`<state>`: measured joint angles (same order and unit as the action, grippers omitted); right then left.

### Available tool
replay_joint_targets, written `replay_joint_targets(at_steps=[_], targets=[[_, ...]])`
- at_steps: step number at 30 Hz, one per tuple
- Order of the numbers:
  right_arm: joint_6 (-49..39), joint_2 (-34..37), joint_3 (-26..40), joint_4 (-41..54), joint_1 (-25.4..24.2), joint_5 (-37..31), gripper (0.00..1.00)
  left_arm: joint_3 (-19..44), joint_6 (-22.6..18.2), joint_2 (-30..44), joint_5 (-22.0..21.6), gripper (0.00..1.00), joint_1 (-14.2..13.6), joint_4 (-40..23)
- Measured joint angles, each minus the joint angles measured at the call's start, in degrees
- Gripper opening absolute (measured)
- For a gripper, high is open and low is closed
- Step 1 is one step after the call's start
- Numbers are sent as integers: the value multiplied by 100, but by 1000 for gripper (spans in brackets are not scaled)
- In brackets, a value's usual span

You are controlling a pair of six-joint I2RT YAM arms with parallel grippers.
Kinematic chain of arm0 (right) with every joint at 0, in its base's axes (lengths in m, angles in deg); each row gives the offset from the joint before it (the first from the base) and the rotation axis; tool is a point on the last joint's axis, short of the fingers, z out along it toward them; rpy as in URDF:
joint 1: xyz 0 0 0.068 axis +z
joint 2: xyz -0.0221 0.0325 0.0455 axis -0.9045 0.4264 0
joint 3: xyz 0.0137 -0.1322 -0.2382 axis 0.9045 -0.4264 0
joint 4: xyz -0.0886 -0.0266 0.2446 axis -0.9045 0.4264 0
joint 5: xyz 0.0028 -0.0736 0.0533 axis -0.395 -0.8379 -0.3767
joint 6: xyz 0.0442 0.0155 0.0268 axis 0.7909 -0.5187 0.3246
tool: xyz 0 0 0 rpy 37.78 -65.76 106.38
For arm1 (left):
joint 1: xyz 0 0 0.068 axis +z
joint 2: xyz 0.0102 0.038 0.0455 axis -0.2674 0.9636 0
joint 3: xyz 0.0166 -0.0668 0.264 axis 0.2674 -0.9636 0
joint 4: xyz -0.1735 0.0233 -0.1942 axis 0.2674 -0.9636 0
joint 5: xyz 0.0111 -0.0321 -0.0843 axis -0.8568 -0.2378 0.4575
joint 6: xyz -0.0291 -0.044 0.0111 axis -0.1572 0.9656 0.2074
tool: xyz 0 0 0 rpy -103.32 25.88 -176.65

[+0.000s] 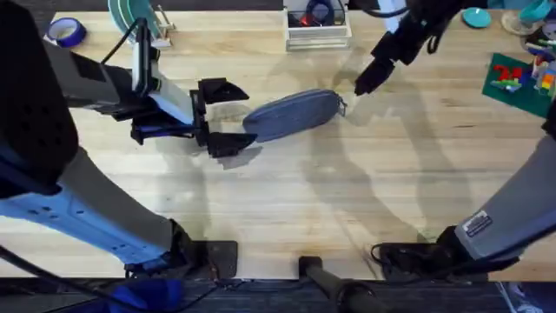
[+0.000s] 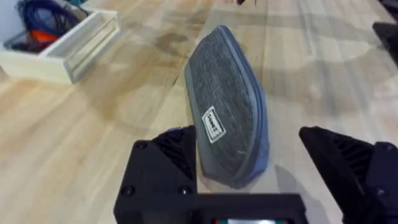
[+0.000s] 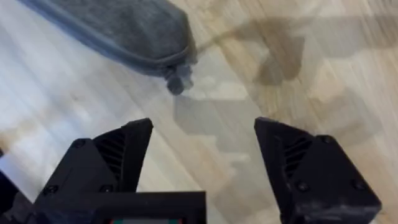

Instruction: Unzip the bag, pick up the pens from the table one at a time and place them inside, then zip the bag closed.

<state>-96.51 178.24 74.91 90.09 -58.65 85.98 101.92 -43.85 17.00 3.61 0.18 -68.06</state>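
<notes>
While the blue-grey fabric pouch (image 1: 292,114) lies on its side near the middle of the pale plank table (image 1: 347,209), its long axis runs from about eight o'clock to two o'clock in the overhead view; its cloth is a fine heathered weave, its outline a rounded oblong, with darker piping along the edge; a small white sewn label (image 2: 213,124) sits on the face seen from the left wrist, but its writing is too small to read. At the two o'clock end a small dark zipper pull (image 3: 176,82) rests on the wood, perhaps with a loop, though the view is too soft to be sure.

Left gripper (image 1: 219,117): black angular fingers spread wide, straddling the eight o'clock end of the pouch; one finger looks to touch the fabric, the other stands apart, so nothing is clamped. Right gripper (image 1: 365,83): hovering just beyond the pull at two o'clock; its jaws gape wide over bare wood in its own wrist view, holding nothing.

At twelve o'clock a pale wooden tray (image 1: 318,33) holds tangled blue and red items, its top cut off by the edge; a roll of blue tape (image 1: 66,32) sits at ten o'clock.
</notes>
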Motion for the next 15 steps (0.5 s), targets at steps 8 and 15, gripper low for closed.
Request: replay_joint_targets(at_steps=[8, 15], targets=[[11, -347, 33, 398, 0, -12, 993, 467, 61, -359, -735, 995, 172, -1379], [223, -763, 33, 418, 0, -22, 995, 1210, 64, -1072, -1543, 996, 172, -2703]])
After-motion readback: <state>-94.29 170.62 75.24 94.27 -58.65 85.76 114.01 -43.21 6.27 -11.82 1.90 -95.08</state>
